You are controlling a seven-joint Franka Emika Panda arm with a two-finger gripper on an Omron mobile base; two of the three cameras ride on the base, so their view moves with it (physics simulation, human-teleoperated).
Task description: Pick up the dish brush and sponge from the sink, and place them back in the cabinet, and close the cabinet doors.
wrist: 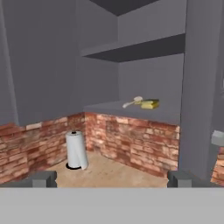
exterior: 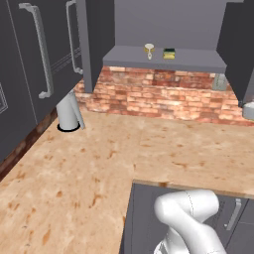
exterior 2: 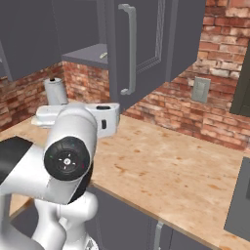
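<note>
Resting side by side on the dark grey wall cabinet's shelf [wrist: 131,109], cream round-headed dish brush [wrist: 132,103] and green-yellow sponge [wrist: 150,104], at twelve o'clock; pincer [wrist: 111,178] spread wide, empty; doors [exterior 2: 139,44] open, presumably awaiting closing.

Left base cam sits behind the arm, high, looking forward and down across the counter [exterior: 99,163] at the open cabinet [exterior: 163,58] straight ahead, well off. Right base cam looks from the other side, close behind the arm, angled across the same counter toward one of the cabinet doors [exterior 2: 139,44]. Hand cam looks level along the claw [wrist: 112,178] into the cabinet from nearer, sharing the paper towel roll [wrist: 76,151] beyond the left tip with both base cams.
</note>
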